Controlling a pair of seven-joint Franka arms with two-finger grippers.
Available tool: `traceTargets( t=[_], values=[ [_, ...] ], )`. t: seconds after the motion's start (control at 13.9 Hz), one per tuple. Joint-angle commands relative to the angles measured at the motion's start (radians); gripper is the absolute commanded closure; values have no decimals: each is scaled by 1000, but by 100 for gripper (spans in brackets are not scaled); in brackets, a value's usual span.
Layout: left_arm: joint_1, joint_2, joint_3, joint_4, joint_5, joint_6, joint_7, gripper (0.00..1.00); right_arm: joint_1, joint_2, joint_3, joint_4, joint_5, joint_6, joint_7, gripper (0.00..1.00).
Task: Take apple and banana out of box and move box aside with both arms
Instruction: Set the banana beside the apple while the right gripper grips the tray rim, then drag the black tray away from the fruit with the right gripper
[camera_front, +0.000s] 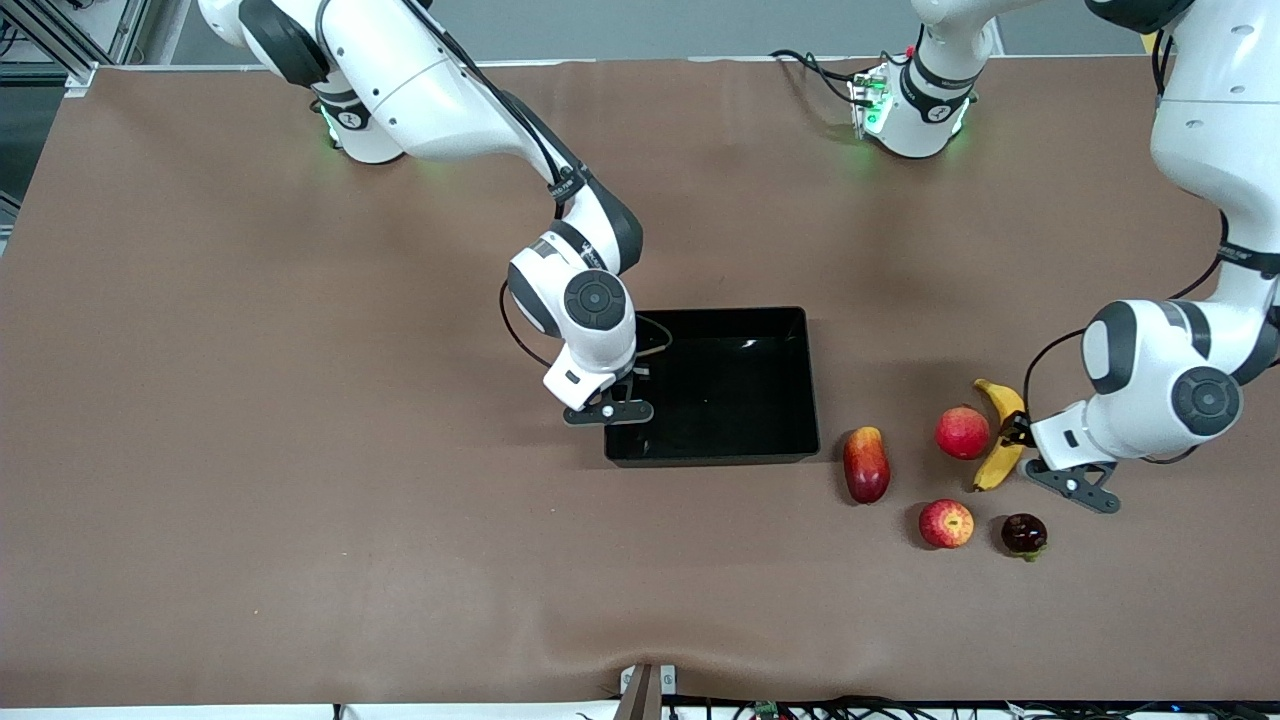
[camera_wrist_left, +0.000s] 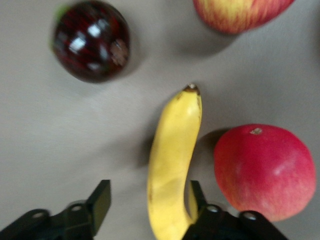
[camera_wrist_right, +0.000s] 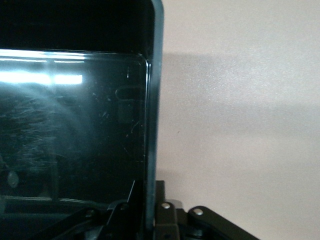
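The black box (camera_front: 790, 385) lies mid-table. My right gripper (camera_front: 612, 408) is shut on the box's wall (camera_wrist_right: 154, 100) at the right arm's end, one finger inside and one outside (camera_wrist_right: 150, 202). The yellow banana (camera_front: 1000, 435) lies toward the left arm's end. My left gripper (camera_front: 1014, 442) is low over it and open. In the left wrist view the banana (camera_wrist_left: 172, 165) lies between the fingers of the gripper (camera_wrist_left: 149, 202), close against one of them. The small red apple (camera_front: 945, 523) with yellow streaks lies nearer the camera and also shows in the left wrist view (camera_wrist_left: 240, 12).
A larger pink-red round fruit (camera_front: 962, 432) lies right beside the banana (camera_wrist_left: 262, 170). A red-and-yellow mango-like fruit (camera_front: 866, 463) lies next to the box. A dark glossy round fruit (camera_front: 1023, 534) (camera_wrist_left: 91, 40) lies beside the apple.
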Motion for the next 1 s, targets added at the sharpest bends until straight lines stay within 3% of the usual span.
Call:
traceTargets(
  t=[0.0,0.07,0.29,0.57,0.79,0.93],
  values=[
    [4,-110,-12,26,-1,-112,0,0,5,-33,-7,9,-19,-50,30,100],
    [6,-148,-13,37,-4,-157,2,0,-6,-50,-5,8,-17,-73,30,100],
    [29,-320,-19,52,-171,-277,-7,0,-56,-125,-4,6,-11,-114,23,100],
    [24,-421,-22,153,-233,-502,-194,0,-154,-306,2,-121,3,-128,-46,100],
    [24,-510,-119,167,-222,-648,-505,0,-249,-404,2,-162,32,-226,-207,100],
    [26,-540,-144,169,-222,-726,-573,0,-318,-456,-1,-162,66,-322,-315,100]
  ],
)
